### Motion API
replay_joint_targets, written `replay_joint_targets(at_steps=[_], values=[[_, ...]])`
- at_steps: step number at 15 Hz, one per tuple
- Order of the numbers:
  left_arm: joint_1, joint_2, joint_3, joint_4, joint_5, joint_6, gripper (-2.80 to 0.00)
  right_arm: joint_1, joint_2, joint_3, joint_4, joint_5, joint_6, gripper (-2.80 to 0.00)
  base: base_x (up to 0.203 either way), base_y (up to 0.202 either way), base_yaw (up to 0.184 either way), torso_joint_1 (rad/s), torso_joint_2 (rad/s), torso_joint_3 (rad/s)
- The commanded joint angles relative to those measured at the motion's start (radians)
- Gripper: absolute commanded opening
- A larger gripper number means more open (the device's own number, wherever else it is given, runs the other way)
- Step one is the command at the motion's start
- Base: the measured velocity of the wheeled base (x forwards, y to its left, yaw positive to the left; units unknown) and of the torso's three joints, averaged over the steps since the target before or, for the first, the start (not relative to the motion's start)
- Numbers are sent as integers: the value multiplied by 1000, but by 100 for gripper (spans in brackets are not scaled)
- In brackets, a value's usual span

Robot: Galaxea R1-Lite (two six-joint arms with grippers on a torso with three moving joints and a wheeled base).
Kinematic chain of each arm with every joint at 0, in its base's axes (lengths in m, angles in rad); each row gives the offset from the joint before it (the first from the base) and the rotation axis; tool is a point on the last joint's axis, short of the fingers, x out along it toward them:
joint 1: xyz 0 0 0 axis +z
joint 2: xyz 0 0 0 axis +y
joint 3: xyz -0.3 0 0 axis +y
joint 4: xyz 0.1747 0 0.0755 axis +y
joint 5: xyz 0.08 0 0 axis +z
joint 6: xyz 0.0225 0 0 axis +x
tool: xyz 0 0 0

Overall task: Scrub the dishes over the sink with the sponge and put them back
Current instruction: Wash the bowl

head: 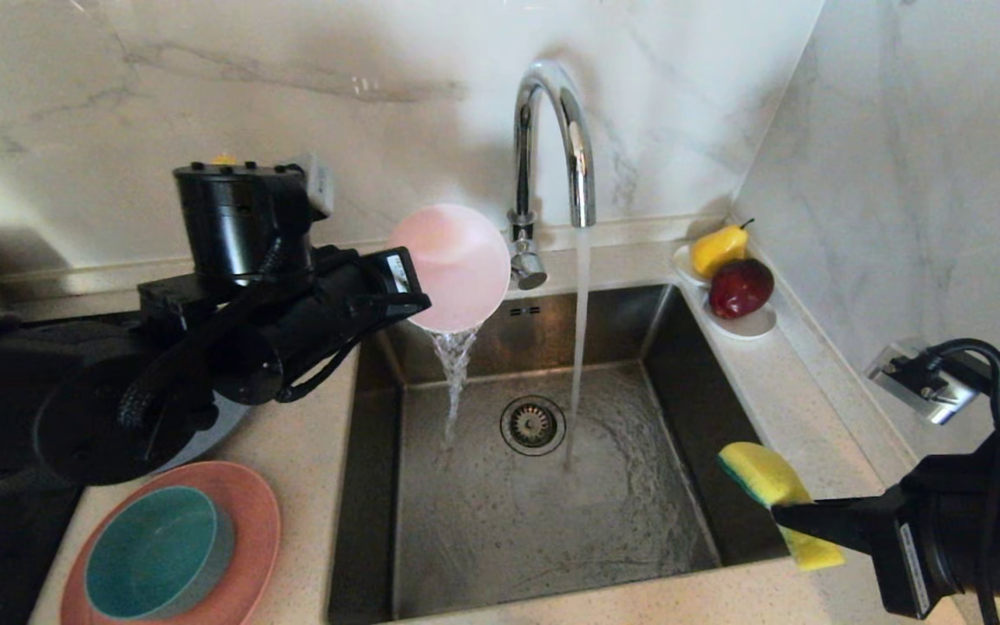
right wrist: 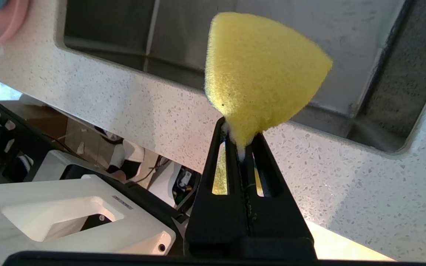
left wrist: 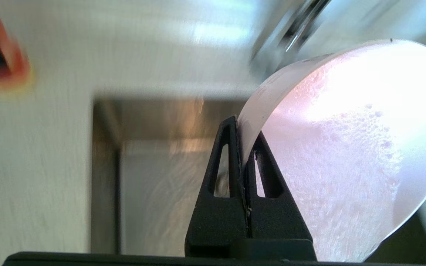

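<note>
Left pincer (left wrist: 243, 147) pinches tipped pink bowl (head: 450, 265), water spilling into sink (head: 500, 521); right pincer (right wrist: 242, 142) pinches sponge (right wrist: 261, 74)

The pale pink bowl (head: 450, 265) is being held tipped on its side above the back left corner of the sink (head: 517, 512), its rim clamped in the left pincer (left wrist: 243, 147), and water is pouring from its lower edge into the basin. Suds are clinging to its inside. The sink is a square steel basin with a round drain strainer (head: 532, 424); its chrome gooseneck faucet (head: 552, 148) is running. The yellow sponge (head: 776, 499) with a green layer is being pinched by the right pincer (right wrist: 240, 144) over the sink's front right corner. The teal bowl (head: 157, 552) is sitting in the salmon-pink plate (head: 253, 512) on the tabletop left of the sink.
</note>
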Motion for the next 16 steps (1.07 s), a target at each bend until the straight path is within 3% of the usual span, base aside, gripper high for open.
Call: replay_joint_targets(at_steps=[1, 6, 11, 16], values=[[0, -67, 86, -143, -18, 25, -280, 1, 19, 0, -1, 4, 2, -280, 0, 0, 0, 0, 0, 0], [0, -184, 208, -356, -111, 95, -280, 2, 37, -6, -1, 19, 2, -280, 0, 0, 0, 0, 0, 0], [1, -304, 278, -427, -223, 107, -280, 4, 55, 1, -27, 19, 14, -280, 0, 0, 0, 0, 0, 0], [0, -310, 314, -488, -238, 123, -280, 4, 50, 3, -27, 43, 20, -280, 0, 0, 0, 0, 0, 0]])
